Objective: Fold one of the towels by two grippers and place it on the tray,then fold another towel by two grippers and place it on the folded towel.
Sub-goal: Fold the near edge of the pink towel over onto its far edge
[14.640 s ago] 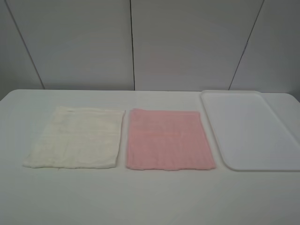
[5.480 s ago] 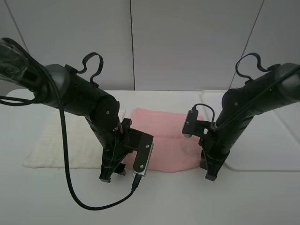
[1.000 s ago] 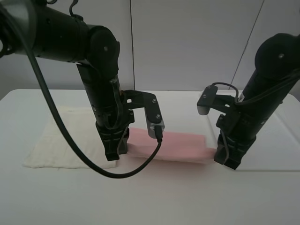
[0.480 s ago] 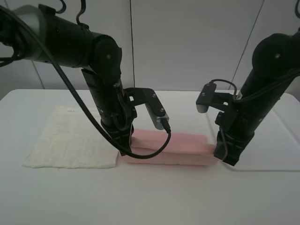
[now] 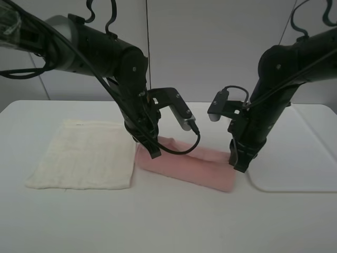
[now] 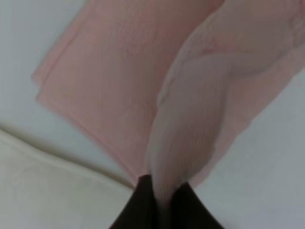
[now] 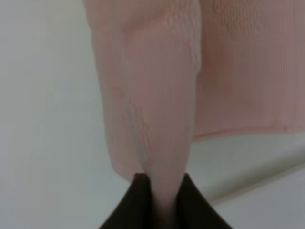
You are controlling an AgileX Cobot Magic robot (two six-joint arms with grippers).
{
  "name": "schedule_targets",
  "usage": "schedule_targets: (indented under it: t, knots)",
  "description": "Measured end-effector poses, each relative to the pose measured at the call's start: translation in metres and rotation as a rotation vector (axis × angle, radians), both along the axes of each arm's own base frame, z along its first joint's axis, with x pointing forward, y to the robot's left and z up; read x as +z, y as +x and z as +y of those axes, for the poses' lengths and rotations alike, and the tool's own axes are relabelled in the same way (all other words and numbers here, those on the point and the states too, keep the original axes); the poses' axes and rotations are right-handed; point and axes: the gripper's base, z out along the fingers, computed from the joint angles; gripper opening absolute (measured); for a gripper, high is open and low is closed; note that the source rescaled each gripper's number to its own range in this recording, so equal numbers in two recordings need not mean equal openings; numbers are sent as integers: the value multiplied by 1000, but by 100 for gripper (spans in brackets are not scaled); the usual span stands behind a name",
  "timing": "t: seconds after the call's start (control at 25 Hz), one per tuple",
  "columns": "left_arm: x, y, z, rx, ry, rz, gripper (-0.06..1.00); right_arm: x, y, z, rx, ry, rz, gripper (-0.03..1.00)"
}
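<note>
The two tools look ready to carry the pink towel over to the tray. To do it well, both tools should go up together and then to the right at the same speed. If one goes faster, the towel will pull tight or slip out. If they come closer, the fold will sag and fall open. The towel should go high enough to pass over the low rim of the tray. Then it should come down flat, and only then should the tools let go.

The left tool [image 5: 152, 152] is pinched tight on the left end of the pink towel [image 5: 188, 165]. The left wrist view shows the cloth squeezed between its two black tips [image 6: 162, 192]. The right tool [image 5: 238, 164] is pinched tight on the right end in the same way [image 7: 159, 192].

The pink towel hangs between them as a long folded strip. Its ends are lifted a little, and its near edge seems to touch the white surface [image 5: 158, 221].

The white tray [image 5: 316, 158] lies just to the right of the right tool, with nothing on it. The cream-white towel [image 5: 84, 158] lies flat to the left, just beside the pink one.
</note>
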Motion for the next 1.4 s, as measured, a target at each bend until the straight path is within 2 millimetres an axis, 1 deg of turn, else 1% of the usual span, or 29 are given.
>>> schedule_targets:
  t: [0.24, 0.6, 0.68, 0.72, 0.76, 0.84, 0.88, 0.92, 0.96, 1.04, 1.08, 1.16, 1.28, 1.36, 1.4]
  knots:
    - [1, 6, 0, -32, 3, -70, 1, 0, 10, 4, 18, 29, -97, 0]
    - [1, 9, -1, -48, 5, -102, 1, 0, 11, 2, 31, 14, -107, 0]
    - [1, 9, -1, -48, 4, -103, 4, 0, 11, 2, 31, 14, -107, 0]
    - [2, 9, -1, -48, 3, -104, 7, 0, 11, 2, 30, 15, -107, 0]
    - [2, 9, -1, -48, 2, -106, 13, 0, 11, 2, 30, 15, -107, 1]
    - [2, 9, -2, -48, -6, -113, 31, 0, 11, 2, 30, 15, -107, 6]
    - [2, 10, -2, -50, -11, -121, 40, 0, 11, 2, 30, 15, -107, 11]
    - [2, 10, -2, -50, -11, -121, 40, 0, 11, 2, 30, 15, -107, 18]
    - [3, 11, -3, -52, -16, -130, 50, 0, 11, 3, 30, 15, -108, 26]
    - [3, 12, -4, -57, -26, -149, 64, 1, 11, 3, 27, 18, -112, 47]
    - [4, 13, -4, -58, -31, -155, 68, 1, 12, 3, 21, 22, -120, 57]
    - [4, 13, -5, -59, -37, -162, 72, 1, 14, 4, 11, 31, -147, 68]
    - [4, 14, -5, -61, -45, -172, 73, 2, 17, 3, 18, 23, -173, 73]
    - [4, 14, -5, -65, -41, -176, 74, 2, 17, 2, 29, 11, -182, 74]
    - [5, 15, -5, -73, -33, -183, 78, 3, 17, 2, 32, 9, -187, 74]
